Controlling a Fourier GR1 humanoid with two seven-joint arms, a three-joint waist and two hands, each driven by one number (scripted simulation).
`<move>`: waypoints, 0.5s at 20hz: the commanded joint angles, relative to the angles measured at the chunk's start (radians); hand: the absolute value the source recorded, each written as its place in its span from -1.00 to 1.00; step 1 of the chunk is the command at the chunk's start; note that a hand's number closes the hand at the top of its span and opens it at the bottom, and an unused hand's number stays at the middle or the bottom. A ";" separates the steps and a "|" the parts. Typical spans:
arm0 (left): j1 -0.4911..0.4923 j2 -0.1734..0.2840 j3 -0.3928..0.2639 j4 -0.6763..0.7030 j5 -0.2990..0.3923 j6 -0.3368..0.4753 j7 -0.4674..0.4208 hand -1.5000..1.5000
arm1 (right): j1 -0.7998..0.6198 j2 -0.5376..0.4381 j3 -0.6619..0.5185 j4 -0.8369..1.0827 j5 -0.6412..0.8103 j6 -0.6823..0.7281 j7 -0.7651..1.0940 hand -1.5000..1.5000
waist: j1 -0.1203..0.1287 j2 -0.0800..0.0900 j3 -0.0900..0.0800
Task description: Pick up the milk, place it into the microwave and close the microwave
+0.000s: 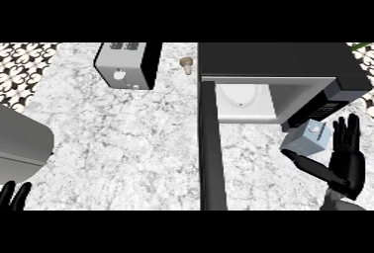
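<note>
Head view: the milk point(307, 139) is seen on the marble counter point(116, 138), just in front of the microwave point(285, 79), whose door point(210, 148) is swung open. The right hand point(345, 163) is held beside the carton, fingers straight, grasping nothing. The left hand point(13, 196) is rested at the lower left edge, fingers straight. A toaster point(128, 64) is seen behind.

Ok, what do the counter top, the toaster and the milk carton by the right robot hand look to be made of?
The white, grey-veined counter top looks like polished marble or similar stone, going by its veining. The boxy silver toaster looks like brushed metal with black sides. The small pale-blue milk carton has flat matte faces and a small cap, probably coated cardboard. The open right robot hand stands beside it.
</note>
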 commanded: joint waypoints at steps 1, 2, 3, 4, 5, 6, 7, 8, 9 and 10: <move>0.065 -0.001 0.029 -0.011 0.033 -0.059 -0.035 -1.00 | -0.009 0.014 0.015 0.040 0.013 -0.009 -0.044 -1.00 | 0.002 -0.001 0.000; 0.020 -0.012 -0.095 0.052 -0.085 0.024 -0.093 -1.00 | -0.041 -0.029 -0.039 0.140 -0.028 0.041 -0.097 -1.00 | 0.002 0.000 0.000; -0.005 -0.012 -0.015 0.002 -0.026 0.003 0.011 -1.00 | -0.092 -0.043 -0.046 0.156 -0.028 0.020 -0.056 -1.00 | 0.000 0.001 0.000; 0.072 -0.012 -0.064 -0.036 -0.034 0.002 -0.018 -1.00 | -0.036 -0.023 -0.023 0.119 -0.012 0.019 -0.085 -1.00 | 0.001 -0.001 0.000; 0.036 0.031 0.011 -0.118 0.072 -0.012 0.096 -1.00 | -0.141 -0.051 -0.062 0.264 -0.019 0.018 -0.115 -1.00 | 0.006 0.002 0.001; -0.006 -0.002 0.016 -0.023 0.007 -0.010 0.014 -1.00 | -0.049 0.002 -0.015 0.170 -0.007 0.004 -0.121 -1.00 | -0.001 0.000 0.000; 0.016 -0.006 0.018 -0.018 0.018 -0.014 0.007 -1.00 | -0.169 -0.072 -0.086 0.295 -0.034 0.006 -0.101 -1.00 | 0.005 0.001 0.000; -0.035 -0.008 0.006 0.004 0.003 -0.002 0.032 -1.00 | -0.156 -0.015 -0.068 0.334 -0.023 -0.023 -0.167 -1.00 | 0.002 0.002 0.000; -0.005 -0.012 -0.021 -0.010 -0.026 0.017 -0.005 -1.00 | -0.167 -0.046 -0.086 0.321 -0.022 -0.044 -0.136 -1.00 | 0.003 0.001 0.000; 0.097 -0.012 -0.013 -0.058 -0.002 -0.034 -0.013 -1.00 | -0.163 -0.067 -0.111 0.364 -0.014 -0.061 -0.148 -1.00 | 0.010 0.000 0.000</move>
